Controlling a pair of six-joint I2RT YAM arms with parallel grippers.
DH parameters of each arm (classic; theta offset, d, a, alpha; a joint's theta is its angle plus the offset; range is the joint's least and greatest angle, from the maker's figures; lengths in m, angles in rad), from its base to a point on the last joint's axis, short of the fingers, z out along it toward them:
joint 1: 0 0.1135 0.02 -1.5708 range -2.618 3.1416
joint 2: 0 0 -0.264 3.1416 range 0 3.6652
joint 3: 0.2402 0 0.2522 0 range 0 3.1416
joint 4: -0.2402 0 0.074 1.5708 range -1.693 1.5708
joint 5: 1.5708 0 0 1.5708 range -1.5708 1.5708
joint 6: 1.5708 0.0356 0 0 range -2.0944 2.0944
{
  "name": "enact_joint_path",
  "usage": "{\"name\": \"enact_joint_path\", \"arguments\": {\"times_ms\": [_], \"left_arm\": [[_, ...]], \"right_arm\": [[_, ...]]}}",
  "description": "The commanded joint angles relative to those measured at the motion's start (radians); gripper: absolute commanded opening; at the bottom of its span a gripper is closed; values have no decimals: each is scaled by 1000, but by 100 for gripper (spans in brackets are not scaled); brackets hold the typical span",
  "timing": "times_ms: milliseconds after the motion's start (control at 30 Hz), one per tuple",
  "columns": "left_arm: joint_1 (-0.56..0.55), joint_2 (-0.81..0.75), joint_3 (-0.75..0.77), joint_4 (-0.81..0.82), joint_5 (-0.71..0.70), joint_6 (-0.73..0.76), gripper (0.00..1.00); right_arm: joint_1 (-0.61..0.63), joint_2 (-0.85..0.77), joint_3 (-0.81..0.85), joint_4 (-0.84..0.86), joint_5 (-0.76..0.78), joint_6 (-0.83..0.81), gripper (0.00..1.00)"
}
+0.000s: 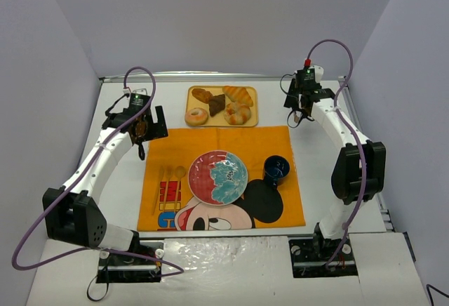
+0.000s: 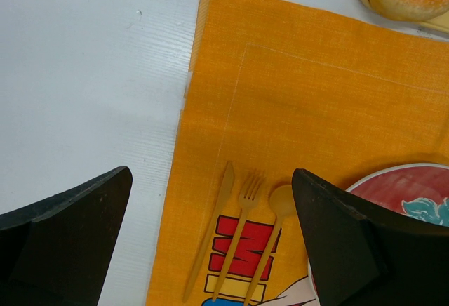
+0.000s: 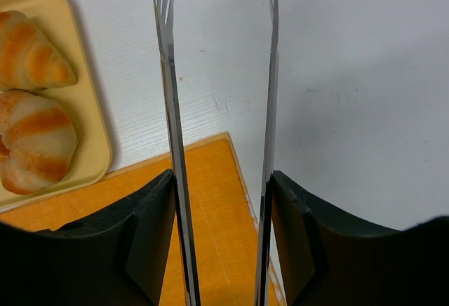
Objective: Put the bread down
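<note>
Metal tongs (image 3: 170, 109) gripped by right hand (image 3: 221, 229) near bread (image 3: 34, 144) | left hand (image 2: 210, 239) wide open, empty, above orange mat (image 2: 316, 109)

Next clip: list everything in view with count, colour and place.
orange cloth placemat with cartoon mouse: 1, orange, centre.
rectangular yellow tray: 1, yellow, beyond placemat.
roundish knotted golden-brown bun: 1, golden-brown, tray's near right.
ridged croissant: 1, golden, tray's far right.
sugared ring donut: 1, tan, tray's near left.
oval roll: 1, brown, tray's far left.
chocolate pastry: 1, dark brown, tray's middle.
round plate: 1, red and blue, placemat centre.
cup: 1, dark blue, right of plate.
plastic knife, fork, spoon: 3, orange, left of plate.
metal tongs: 1, silver, right of tray.
left hand: 1, black, open, over placemat's left edge.
right hand: 1, black, shut on tongs.
</note>
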State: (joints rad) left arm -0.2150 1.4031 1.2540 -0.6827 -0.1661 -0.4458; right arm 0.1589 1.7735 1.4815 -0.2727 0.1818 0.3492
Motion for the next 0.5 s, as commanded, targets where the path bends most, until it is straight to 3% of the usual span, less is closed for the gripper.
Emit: {"name": "enact_joint_path", "arguments": {"times_ms": [0,467], "left_arm": [[-4,-53,13,12,-22,10,97],[-4,-67,8,0,-26,15,97]], "right_arm": [[15,-75,43,7,8,4,50],[91,-87,134,-76,-82,35,50]]}}
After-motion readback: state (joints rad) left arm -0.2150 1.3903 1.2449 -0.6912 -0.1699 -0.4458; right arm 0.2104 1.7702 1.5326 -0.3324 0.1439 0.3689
